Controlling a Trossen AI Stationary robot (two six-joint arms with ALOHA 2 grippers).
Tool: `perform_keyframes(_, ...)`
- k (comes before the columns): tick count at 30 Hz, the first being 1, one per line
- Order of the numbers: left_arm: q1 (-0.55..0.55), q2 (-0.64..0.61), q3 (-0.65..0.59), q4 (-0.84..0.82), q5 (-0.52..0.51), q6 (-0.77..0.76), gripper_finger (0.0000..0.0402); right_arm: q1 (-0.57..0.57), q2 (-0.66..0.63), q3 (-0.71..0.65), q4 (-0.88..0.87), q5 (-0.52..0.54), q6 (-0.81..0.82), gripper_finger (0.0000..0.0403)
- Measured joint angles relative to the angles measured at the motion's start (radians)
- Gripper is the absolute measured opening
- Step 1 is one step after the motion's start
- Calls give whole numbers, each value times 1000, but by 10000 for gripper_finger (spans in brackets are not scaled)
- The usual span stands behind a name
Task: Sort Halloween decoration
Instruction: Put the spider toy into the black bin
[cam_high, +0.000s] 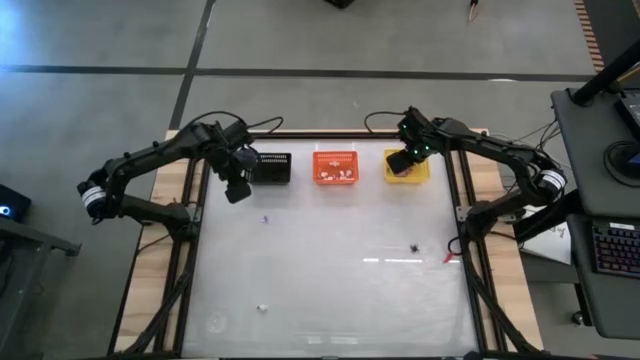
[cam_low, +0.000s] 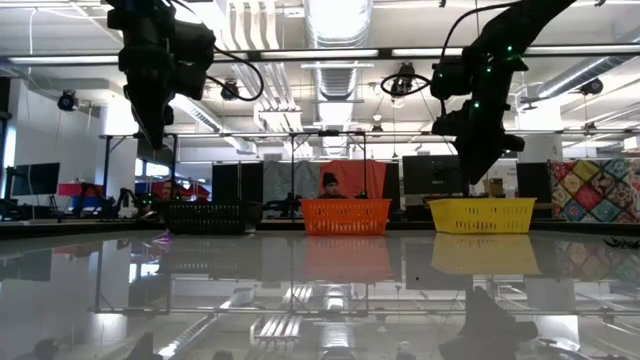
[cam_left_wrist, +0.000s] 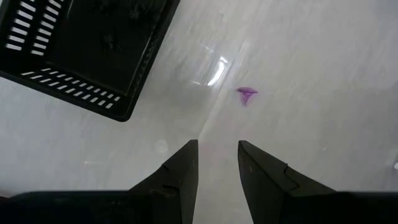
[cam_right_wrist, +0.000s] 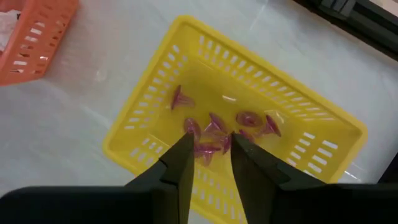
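My left gripper (cam_left_wrist: 217, 144) hangs open above the bare table, just to the near side of the black basket (cam_left_wrist: 87, 50), with nothing between its fingers. A small purple piece (cam_left_wrist: 247, 94) lies on the table beyond its fingertips. My right gripper (cam_right_wrist: 211, 138) stands open above the yellow basket (cam_right_wrist: 143, 124) and points down into it. Several purple pieces (cam_right_wrist: 214, 127) lie on that basket's floor. The orange basket (cam_high: 336, 166) between the other two holds white bits. A black spidery shape (cam_high: 414, 247) and a white bit (cam_high: 263, 307) lie loose on the table.
The three baskets stand in a row along the table's far edge. A small red thing (cam_high: 449, 258) lies near the right edge. The table's middle and near half hold only the few loose trinkets. A person (cam_low: 329, 185) shows in the room behind the table.
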Motion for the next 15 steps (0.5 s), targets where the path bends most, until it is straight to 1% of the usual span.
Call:
perform_keyframes(3,0,0,0,0,0,0,95,0,-2,0,0,-1,23,102)
perform_keyframes(7,0,0,0,4,0,4,95,1,-2,0,-3,-8,87,99)
perform_keyframes(11,0,0,0,4,0,-1,95,1,-2,0,-9,-66,100,98)
perform_keyframes(15,-1,0,0,10,12,-27,95,6,-2,0,-9,-149,103,102)
